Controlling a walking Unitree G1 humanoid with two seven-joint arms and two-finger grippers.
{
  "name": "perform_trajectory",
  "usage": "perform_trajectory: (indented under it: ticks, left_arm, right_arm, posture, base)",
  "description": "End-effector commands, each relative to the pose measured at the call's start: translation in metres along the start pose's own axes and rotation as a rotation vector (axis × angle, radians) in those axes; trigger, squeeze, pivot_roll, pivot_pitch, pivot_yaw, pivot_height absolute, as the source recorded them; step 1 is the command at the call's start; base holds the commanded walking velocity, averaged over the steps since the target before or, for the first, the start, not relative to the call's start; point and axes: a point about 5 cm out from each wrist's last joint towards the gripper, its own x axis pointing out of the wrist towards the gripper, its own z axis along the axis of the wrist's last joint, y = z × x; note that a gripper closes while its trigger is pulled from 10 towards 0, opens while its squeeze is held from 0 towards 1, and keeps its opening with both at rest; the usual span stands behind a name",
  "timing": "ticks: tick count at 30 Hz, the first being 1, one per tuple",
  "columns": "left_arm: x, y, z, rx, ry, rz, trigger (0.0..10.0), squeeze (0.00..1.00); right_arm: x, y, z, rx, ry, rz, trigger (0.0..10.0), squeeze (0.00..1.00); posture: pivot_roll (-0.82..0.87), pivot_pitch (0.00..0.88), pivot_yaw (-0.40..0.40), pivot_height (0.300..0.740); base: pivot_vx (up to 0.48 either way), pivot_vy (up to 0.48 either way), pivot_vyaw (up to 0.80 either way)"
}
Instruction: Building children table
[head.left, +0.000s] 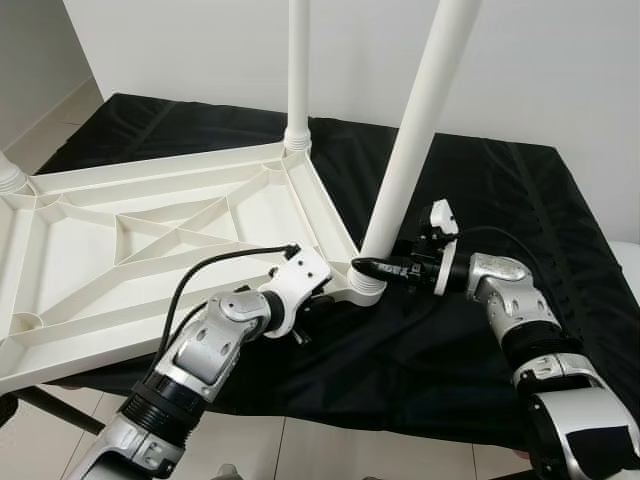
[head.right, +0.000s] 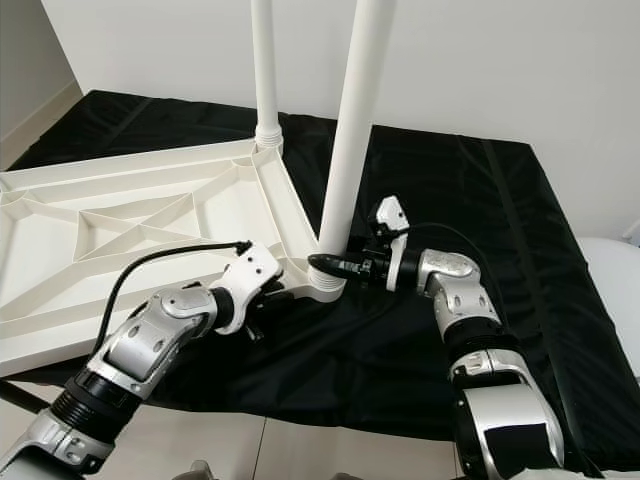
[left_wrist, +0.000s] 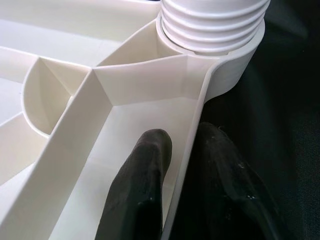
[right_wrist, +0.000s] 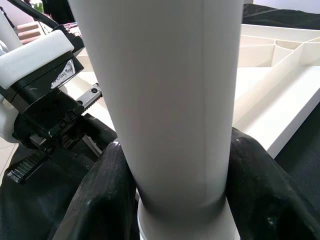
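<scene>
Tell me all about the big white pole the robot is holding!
The smooth white plastic table leg leans slightly, its ribbed threaded end seated in the corner socket of the upside-down white ribbed plastic tabletop. The right pincer grips it just above the socket, one black finger on each side. The left pincer pinches the tabletop's rim beside it.

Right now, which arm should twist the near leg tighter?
Right. Its gripper already clamps the leg just above the socket, while the left gripper pinches the tabletop rim, bracing it.
</scene>
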Motion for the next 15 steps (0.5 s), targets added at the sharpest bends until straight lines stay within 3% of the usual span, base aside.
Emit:
perform_trajectory:
  ticks: [1, 11, 15]
  left_arm:
    - [0.002, -0.007, 0.001, 0.008, -0.005, -0.062, 10.0, 0.00]
    - [0.001, -0.008, 0.001, 0.006, -0.005, -0.060, 10.0, 0.00]
    - [0.001, -0.009, 0.000, 0.002, -0.005, -0.062, 10.0, 0.00]
  right_arm:
    - [0.003, 0.002, 0.003, 0.007, -0.025, 0.049, 0.0, 0.00]
    - [0.008, 0.017, 0.000, 0.042, -0.105, 0.002, 0.0, 0.00]
    - [0.010, 0.025, -0.005, 0.070, -0.134, -0.086, 0.0, 0.00]
  posture:
    - [0.02, 0.000, -0.007, 0.740]
    - [0.02, 0.000, -0.014, 0.740]
    - [0.01, 0.001, -0.017, 0.740]
  base:
    - [0.000, 0.000, 0.00]
    - [0.000, 0.000, 0.00]
    - [0.000, 0.000, 0.00]
